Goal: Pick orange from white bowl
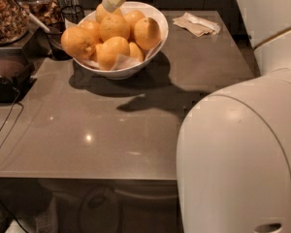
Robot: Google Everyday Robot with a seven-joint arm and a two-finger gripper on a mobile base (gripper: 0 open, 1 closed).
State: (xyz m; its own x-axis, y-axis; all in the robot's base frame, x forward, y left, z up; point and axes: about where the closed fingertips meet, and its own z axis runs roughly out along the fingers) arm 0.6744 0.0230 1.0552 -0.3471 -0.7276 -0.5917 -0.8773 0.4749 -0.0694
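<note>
Gripper [110,3] hangs over the far rim of the white bowl [136,71], tip at the orange [102,14] farthest back; open or closed, cannot tell. Bowl sits far left on the worktop [111,130], heaped with other oranges [114,50]. Crumpled napkin [199,24] far right. White robot body [242,154] fills near right.

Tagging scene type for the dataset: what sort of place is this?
Probably a kitchen or break-room counter: white bowl of oranges, jars of dry snacks, grey countertop. Gripper hangs over the bowl's far oranges.
</note>
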